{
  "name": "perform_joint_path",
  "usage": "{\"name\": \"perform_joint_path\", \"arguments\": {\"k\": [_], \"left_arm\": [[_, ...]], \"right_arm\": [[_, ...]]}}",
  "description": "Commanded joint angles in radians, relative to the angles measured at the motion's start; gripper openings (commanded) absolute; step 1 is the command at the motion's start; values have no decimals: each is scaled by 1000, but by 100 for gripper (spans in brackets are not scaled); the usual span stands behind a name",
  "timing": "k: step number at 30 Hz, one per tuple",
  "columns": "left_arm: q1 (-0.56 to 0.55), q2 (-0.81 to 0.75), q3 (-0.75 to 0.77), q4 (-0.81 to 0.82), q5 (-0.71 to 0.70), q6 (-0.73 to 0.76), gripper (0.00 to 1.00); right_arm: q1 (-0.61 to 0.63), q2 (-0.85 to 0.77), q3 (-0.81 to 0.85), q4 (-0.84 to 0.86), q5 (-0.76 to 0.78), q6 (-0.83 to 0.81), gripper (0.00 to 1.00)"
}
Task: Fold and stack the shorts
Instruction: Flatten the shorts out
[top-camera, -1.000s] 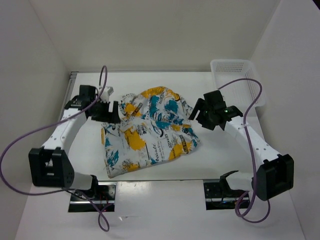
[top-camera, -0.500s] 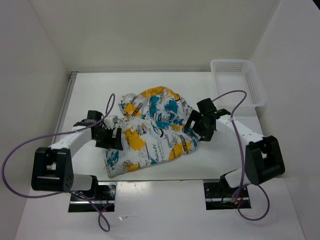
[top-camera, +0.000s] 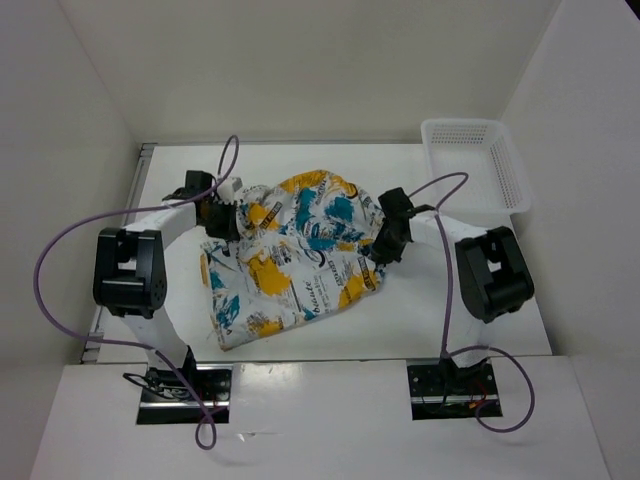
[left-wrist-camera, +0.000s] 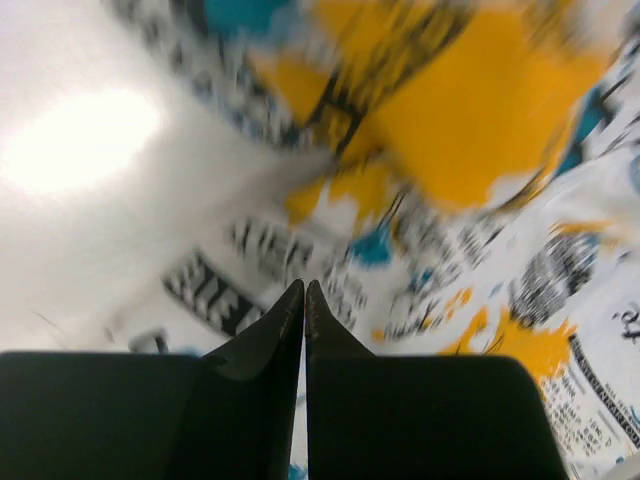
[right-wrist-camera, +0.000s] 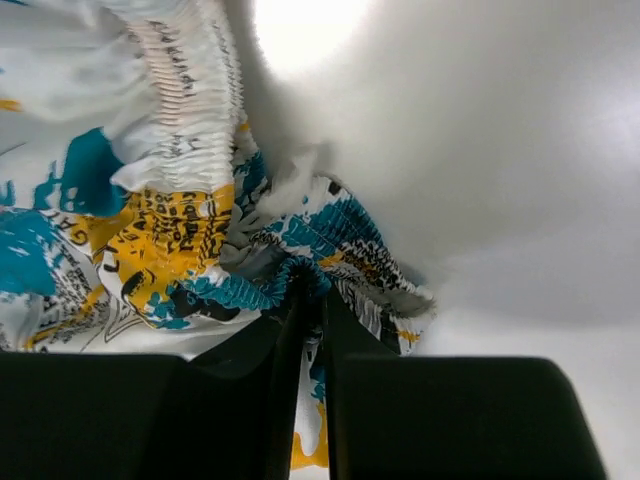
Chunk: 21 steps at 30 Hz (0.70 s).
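Since the earlier frame both arms have drawn in against the cloth. Left gripper (left-wrist-camera: 303, 292): jaws pressed together at the left edge of the soft white shorts with teal and orange blotches (top-camera: 295, 262), which lie crumpled mid-table. Right gripper (right-wrist-camera: 306, 290): jaws pinching their gathered right edge.

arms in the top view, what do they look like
The left arm and right arm have white links, boxy black joints and a looping purple cable each. The left hand and right hand are black, with fingers tapering to thin tips.

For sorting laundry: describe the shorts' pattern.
The shorts are white with teal and orange blotches and black lettering; top view best.
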<state>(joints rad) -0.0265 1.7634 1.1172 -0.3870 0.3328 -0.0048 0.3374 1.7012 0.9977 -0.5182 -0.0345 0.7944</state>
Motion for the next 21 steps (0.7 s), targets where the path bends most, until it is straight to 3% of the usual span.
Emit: {"name": "perform_joint_path", "arguments": {"k": [1, 5, 6, 8, 9, 10, 14, 18, 21], "left_arm": [[16, 47, 142, 60, -6, 5, 8], [43, 83, 289, 21, -20, 5, 8], [43, 84, 308, 8, -9, 5, 15], [43, 26, 299, -4, 0, 5, 30], [43, 1, 277, -16, 9, 5, 52], [43, -27, 206, -16, 18, 5, 63], [43, -206, -32, -53, 32, 5, 89], [43, -358, -261, -70, 32, 5, 90], [43, -374, -364, -38, 23, 5, 88]], "right_arm": [[-6, 98, 209, 86, 74, -26, 15], [-47, 166, 337, 76, 39, -44, 16], [-57, 166, 363, 61, 24, -44, 19], [-57, 137, 363, 47, 15, -64, 34], [-57, 118, 363, 47, 15, -64, 44], [-57, 95, 334, 47, 15, -64, 67], [-57, -40, 211, 57, 44, -73, 98], [-106, -123, 49, 86, 18, -64, 93], [-126, -101, 5, 130, -42, -55, 79]]}}
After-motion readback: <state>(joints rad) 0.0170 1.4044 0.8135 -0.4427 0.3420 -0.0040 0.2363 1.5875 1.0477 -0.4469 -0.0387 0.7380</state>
